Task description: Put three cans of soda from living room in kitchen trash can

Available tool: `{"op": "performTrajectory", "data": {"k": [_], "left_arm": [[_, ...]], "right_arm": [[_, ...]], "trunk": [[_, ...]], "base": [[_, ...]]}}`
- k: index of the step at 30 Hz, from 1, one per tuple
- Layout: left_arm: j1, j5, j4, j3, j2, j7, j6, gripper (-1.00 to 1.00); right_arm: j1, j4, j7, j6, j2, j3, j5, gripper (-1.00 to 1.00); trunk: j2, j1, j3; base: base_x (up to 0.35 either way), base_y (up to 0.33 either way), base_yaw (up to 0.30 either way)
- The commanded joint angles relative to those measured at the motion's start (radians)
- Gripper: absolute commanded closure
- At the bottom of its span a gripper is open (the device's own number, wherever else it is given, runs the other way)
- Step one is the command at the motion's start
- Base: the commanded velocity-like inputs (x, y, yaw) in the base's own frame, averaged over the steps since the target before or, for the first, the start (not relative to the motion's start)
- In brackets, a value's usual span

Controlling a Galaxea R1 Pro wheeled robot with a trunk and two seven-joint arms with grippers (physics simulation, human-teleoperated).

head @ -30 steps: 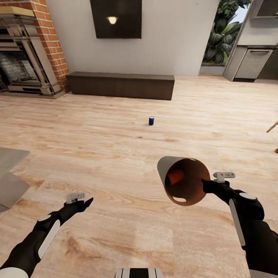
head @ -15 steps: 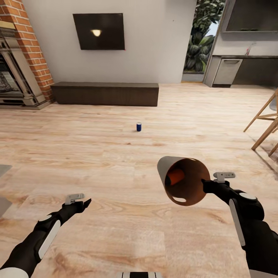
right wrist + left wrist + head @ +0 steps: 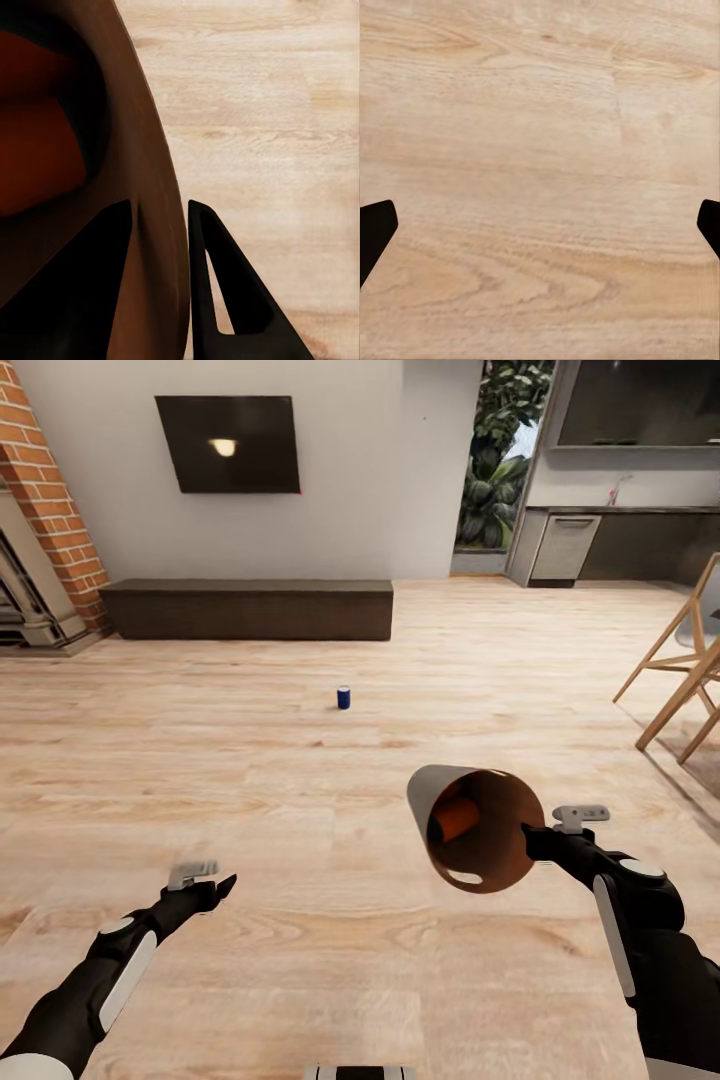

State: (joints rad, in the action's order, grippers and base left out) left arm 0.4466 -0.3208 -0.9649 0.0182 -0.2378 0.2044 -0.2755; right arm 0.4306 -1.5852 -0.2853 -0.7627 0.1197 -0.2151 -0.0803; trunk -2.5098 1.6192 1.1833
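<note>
Grey trash can (image 3: 478,828) tipped on its side, rim pinched by right hand (image 3: 532,844), orange soda can (image 3: 457,818) seen inside, blue soda can (image 3: 343,697) upright on wood floor (image 3: 300,780) well ahead, left hand (image 3: 218,884) spread open, nothing held, low cabinet (image 3: 248,610) against far wall

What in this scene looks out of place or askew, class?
Two things. A dark blue soda can stands alone on the bare wooden floor, far from any furniture. The trash can is tipped on its side in the right gripper, mouth facing the camera, with an orange can lying inside.
</note>
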Motion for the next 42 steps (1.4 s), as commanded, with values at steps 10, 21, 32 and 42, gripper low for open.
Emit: {"op": "performTrajectory", "data": {"k": [10, 21, 32, 42], "left_arm": [[0.0, 0.0, 0.0, 0.0, 0.0, -0.001, 0.001, -1.0], [0.0, 0.002, 0.0, 0.0, 0.0, -0.003, 0.001, -1.0], [0.0, 0.002, 0.0, 0.0, 0.001, -0.005, 0.001, -1.0], [0.0, 0.002, 0.002, 0.008, 0.001, -0.005, 0.001, -1.0]], "right_arm": [[0.0, -0.001, 0.0, -0.001, 0.0, 0.0, 0.013, 1.0], [0.0, -0.001, 0.0, 0.0, -0.018, 0.002, 0.014, 1.0], [0.0, -0.001, 0.0, 0.001, -0.02, 0.002, 0.014, 1.0], [-0.008, -0.001, 0.0, 0.009, -0.02, 0.001, 0.014, 1.0]], "trunk": [[0.0, 0.0, 0.0], [0.0, 0.0, 0.0], [0.0, 0.0, 0.0], [0.0, 0.0, 0.0]], "base": [[0.326, 0.052, -0.002], [0.327, 0.005, -0.07], [0.327, 0.0, -0.182], [0.327, 0.0, -0.007]]}}
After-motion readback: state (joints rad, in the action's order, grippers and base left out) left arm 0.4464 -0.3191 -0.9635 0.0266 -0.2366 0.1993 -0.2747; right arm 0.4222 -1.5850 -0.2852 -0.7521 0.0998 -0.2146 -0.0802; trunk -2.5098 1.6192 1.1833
